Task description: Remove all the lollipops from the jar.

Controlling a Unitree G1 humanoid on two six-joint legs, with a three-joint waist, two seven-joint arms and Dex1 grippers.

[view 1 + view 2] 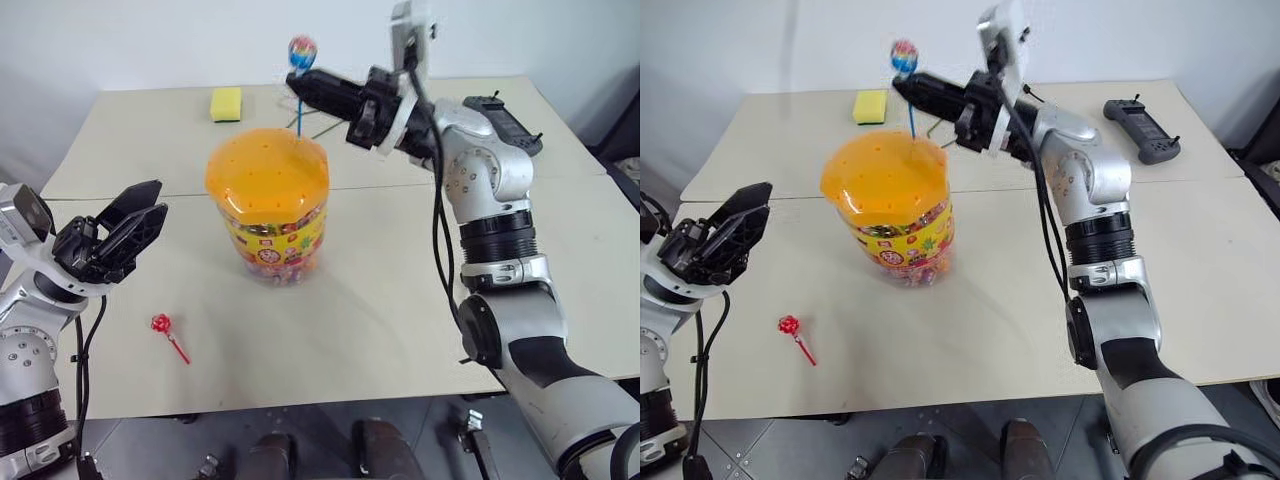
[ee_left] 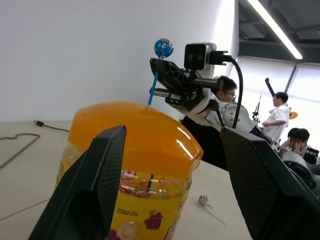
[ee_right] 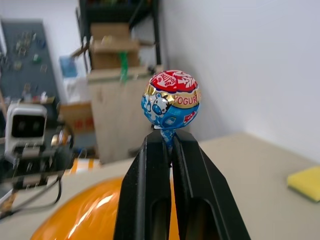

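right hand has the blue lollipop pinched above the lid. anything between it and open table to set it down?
Nothing visible blocks it. The right hand grips the blue lollipop by its stick above the jar. The table around the jar is open; the red lollipop and yellow sponge lie well off.

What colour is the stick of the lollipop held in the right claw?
Blue; the lollipop stick shows best in the left wrist view, rising above the jar.

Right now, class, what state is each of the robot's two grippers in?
Left gripper: open, holding nothing.
Right gripper: shut on the blue lollipop, gripping its stick above the jar.
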